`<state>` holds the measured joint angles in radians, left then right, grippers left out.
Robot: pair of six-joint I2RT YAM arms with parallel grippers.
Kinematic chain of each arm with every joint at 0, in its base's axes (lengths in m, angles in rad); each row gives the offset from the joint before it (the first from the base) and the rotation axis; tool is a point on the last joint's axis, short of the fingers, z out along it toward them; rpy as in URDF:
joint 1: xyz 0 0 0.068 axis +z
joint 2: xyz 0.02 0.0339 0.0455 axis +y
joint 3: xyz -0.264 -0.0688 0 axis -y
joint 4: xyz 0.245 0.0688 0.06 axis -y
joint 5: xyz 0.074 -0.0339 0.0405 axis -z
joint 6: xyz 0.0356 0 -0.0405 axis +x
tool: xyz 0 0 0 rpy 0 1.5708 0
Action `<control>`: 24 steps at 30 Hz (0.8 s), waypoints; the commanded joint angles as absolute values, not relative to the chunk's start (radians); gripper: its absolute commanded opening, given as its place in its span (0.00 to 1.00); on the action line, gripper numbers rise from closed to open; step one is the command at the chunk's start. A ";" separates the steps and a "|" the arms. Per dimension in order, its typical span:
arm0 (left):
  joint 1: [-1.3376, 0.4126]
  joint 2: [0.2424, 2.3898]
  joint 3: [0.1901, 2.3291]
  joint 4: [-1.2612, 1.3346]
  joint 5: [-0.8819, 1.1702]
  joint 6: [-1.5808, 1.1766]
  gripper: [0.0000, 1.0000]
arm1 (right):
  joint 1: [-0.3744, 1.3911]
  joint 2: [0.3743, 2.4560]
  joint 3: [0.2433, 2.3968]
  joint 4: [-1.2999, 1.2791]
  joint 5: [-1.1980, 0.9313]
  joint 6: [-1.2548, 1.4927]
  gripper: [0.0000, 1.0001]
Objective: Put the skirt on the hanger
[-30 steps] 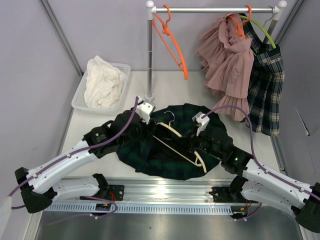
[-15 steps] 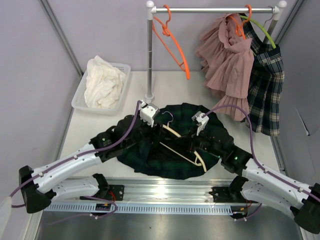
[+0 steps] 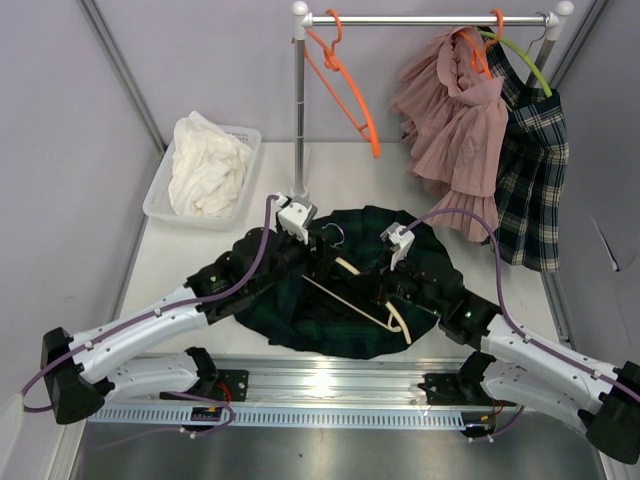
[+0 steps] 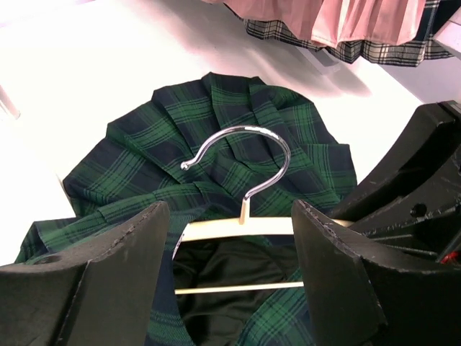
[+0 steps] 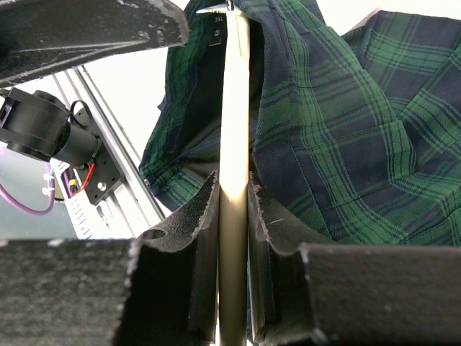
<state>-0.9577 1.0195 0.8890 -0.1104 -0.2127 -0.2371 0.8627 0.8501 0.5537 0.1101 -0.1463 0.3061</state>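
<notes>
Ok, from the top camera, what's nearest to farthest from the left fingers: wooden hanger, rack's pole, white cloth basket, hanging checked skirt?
1. the wooden hanger, its hook just ahead of the left fingers
2. the rack's pole, just behind
3. the white cloth basket, far left
4. the hanging checked skirt, far right

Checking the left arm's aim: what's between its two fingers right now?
The left wrist view shows the wooden hanger and its metal hook between the open fingers, held by the right gripper.
</notes>
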 commanded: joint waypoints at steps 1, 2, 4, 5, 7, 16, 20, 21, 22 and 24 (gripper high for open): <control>-0.965 1.040 0.884 -0.026 -0.241 -0.255 0.74 | 0.871 0.851 0.572 0.239 -0.158 0.319 0.00; -0.965 1.055 0.884 -0.023 -0.244 -0.255 0.74 | 0.871 0.851 0.574 0.241 -0.156 0.318 0.00; -0.965 1.072 0.884 -0.011 -0.245 -0.252 0.74 | 0.870 0.854 0.577 0.239 -0.155 0.319 0.00; -0.965 1.078 0.877 -0.006 -0.248 -0.252 0.74 | 0.874 0.857 0.578 0.239 -0.156 0.319 0.00; -0.965 1.092 0.859 0.044 -0.247 -0.256 0.73 | 0.874 0.862 0.583 0.235 -0.155 0.319 0.00; -0.965 1.134 0.838 0.089 -0.236 -0.275 0.56 | 0.874 0.865 0.594 0.219 -0.146 0.310 0.00; -0.963 1.140 0.830 0.084 -0.216 -0.273 0.40 | 0.874 0.867 0.594 0.216 -0.135 0.308 0.00; -0.965 1.137 0.827 0.089 -0.212 -0.275 0.38 | 0.874 0.867 0.594 0.216 -0.135 0.308 0.00; -0.965 1.134 0.812 0.092 -0.209 -0.275 0.37 | 0.874 0.871 0.595 0.216 -0.137 0.307 0.00; -0.965 1.124 0.805 0.098 -0.207 -0.275 0.32 | 0.874 0.876 0.600 0.213 -0.132 0.307 0.00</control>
